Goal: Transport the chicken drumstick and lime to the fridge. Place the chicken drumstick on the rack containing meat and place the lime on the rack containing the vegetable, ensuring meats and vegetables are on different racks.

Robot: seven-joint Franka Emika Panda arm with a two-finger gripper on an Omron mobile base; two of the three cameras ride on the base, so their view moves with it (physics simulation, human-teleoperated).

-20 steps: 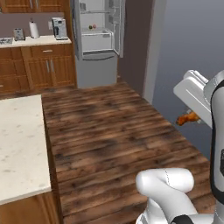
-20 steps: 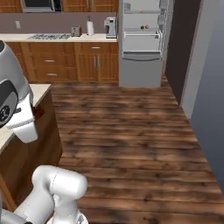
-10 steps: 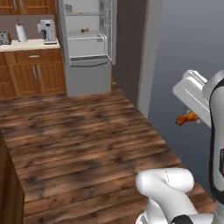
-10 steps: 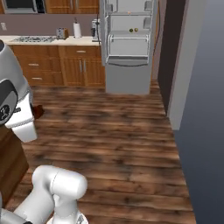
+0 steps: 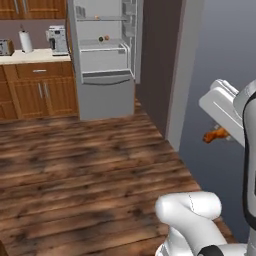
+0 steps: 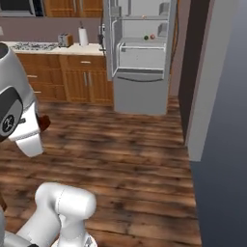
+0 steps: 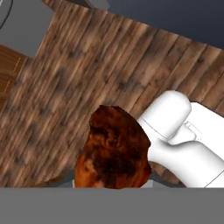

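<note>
My gripper (image 5: 226, 133) is shut on the chicken drumstick (image 5: 215, 135), a glossy brown-orange piece that sticks out leftward from the hand, high over the wooden floor. In the hand view the drumstick (image 7: 113, 151) covers my fingertips. The grey fridge (image 5: 106, 95) stands open at the far wall, well ahead of me. On a middle shelf the dark green lime (image 6: 145, 37) lies right beside the red-orange vegetable (image 6: 152, 36). A tiny orange speck, the meat (image 5: 98, 17), sits on the shelf above.
Wooden cabinets and a counter (image 5: 35, 56) with a paper roll and a coffee machine run left of the fridge. A grey wall corner (image 5: 182, 75) juts out on the right. Bare wood floor (image 5: 85, 165) lies between me and the fridge.
The base has driven and turned toward the fridge, which now looks larger and nearer; the pale island counter has left the view. The arm holds the drumstick in the same pose.
</note>
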